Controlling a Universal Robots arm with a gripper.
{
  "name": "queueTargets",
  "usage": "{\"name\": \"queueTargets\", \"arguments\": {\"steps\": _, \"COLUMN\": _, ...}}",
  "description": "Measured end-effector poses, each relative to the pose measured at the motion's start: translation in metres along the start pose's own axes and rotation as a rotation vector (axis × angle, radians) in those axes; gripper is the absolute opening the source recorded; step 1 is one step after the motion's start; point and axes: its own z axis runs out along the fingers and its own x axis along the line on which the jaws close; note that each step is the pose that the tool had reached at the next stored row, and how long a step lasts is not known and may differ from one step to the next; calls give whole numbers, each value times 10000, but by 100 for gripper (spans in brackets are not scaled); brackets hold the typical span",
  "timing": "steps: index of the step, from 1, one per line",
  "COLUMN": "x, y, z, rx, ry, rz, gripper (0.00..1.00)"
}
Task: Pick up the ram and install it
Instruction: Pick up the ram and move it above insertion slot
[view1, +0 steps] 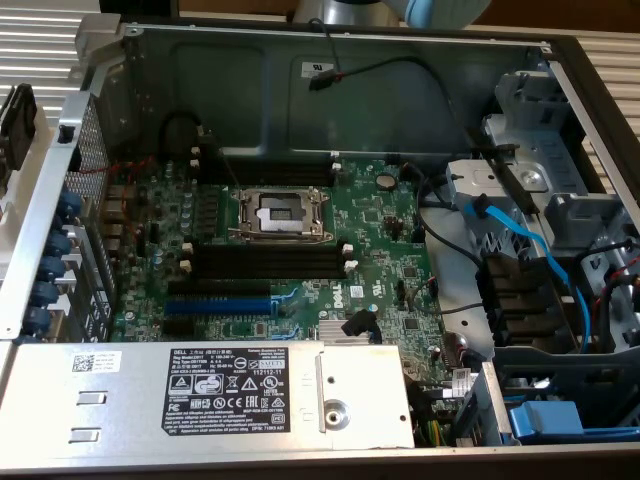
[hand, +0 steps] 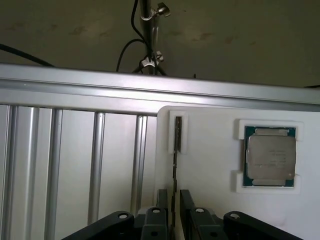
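The ram stands on edge in the slot of a white holder tray, showing as a thin dark strip. My gripper hovers over its near end, open, with one black finger on each side of the strip and a small gap to each. Nothing is held. In the exterior view the open computer case shows the green motherboard, with black memory slots with white end clips just below the CPU socket. These slots look bare.
A processor chip lies in its own pocket of the white tray, beside the ram. Aluminium rails border the tray. In the case there are a blue slot, a power supply, blue cables and drive bays.
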Motion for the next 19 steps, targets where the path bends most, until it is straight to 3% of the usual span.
{"name": "queueTargets", "arguments": {"steps": 19, "x": -15, "y": -4, "z": 1, "rx": 0, "ry": 0, "rz": -1, "gripper": 24}}
